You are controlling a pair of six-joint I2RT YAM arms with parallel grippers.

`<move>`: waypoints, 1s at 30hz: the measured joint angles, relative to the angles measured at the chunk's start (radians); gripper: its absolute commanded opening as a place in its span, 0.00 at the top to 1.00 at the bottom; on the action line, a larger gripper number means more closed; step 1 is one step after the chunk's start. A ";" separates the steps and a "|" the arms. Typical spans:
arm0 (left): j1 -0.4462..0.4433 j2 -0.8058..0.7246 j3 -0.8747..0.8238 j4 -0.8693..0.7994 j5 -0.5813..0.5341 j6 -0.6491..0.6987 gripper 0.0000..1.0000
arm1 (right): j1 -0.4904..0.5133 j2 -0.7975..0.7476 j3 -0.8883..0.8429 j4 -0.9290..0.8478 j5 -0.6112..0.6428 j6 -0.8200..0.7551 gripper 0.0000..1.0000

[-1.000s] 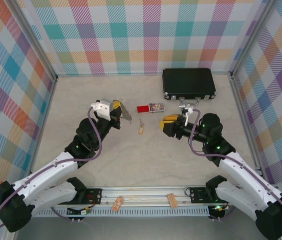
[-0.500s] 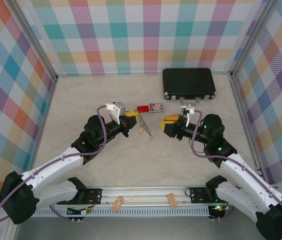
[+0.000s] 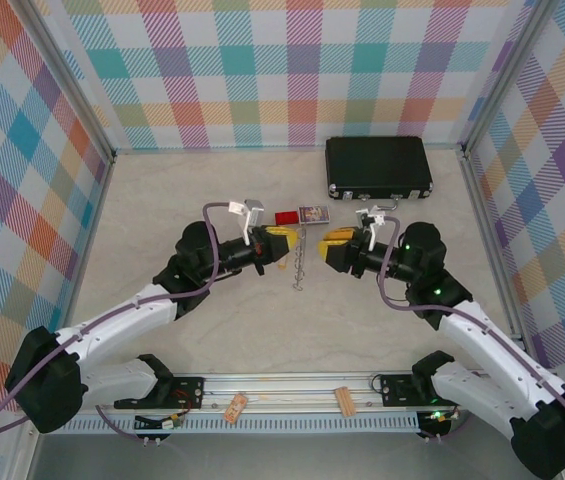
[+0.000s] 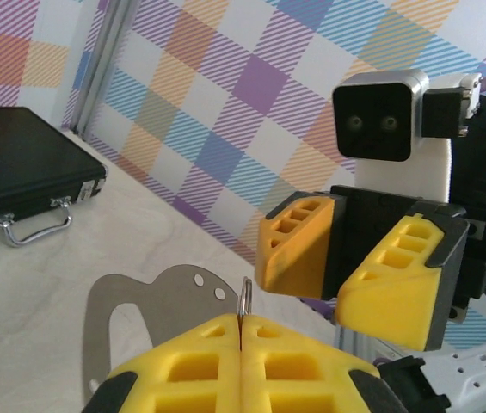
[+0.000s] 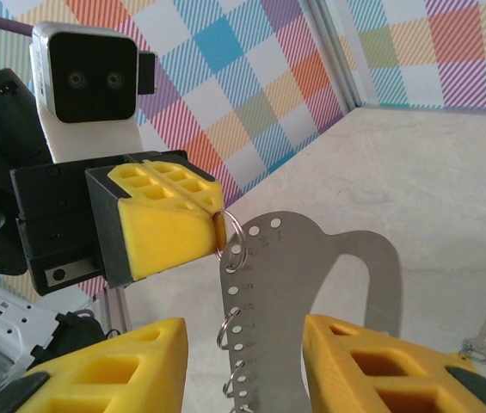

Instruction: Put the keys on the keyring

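left gripper [image 3: 278, 243]: pads pressed together, pinching keyring [image 5: 311, 258] by its small top ring.
right gripper [image 3: 334, 247]: 3 o'clock of left, jaws spread, empty.
key [image 5: 482, 341]: lay on table [image 3: 292, 330], 4 o'clock of keyring in right wrist view; right needed to fetch it, approach low.
room: table open toward 6; black case [image 3: 378, 167] at 1, well apart.

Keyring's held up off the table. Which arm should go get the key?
Right. The left end effector is shut on the keyring, holding it up between the arms. The right end effector is open and empty, and the key lies on the table close by it.
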 measured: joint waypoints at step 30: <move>0.000 0.008 0.115 -0.267 -0.113 -0.152 1.00 | 0.000 0.010 0.013 -0.005 0.018 0.011 0.59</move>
